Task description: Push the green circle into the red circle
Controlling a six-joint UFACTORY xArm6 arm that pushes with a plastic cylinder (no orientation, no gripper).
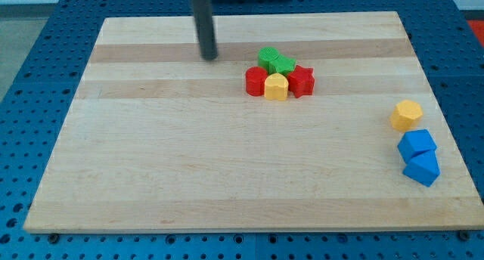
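Note:
My tip (209, 57) rests on the board near the view's top, left of a tight cluster of blocks. The cluster holds two green blocks: a star-like one (267, 58) and a rounder green circle (283, 63) just left of it. Below them sit a red circle (256, 82) at the left, a yellow block (277, 87) in the middle and a red star (301, 81) at the right. All of these touch each other. The tip stands about a block's width to the left of the cluster, not touching it.
The wooden board (189, 169) lies on a blue perforated table. At the view's right edge sit a yellow hexagon (406, 115) and two blue blocks (417, 145) (422, 168), stacked close together.

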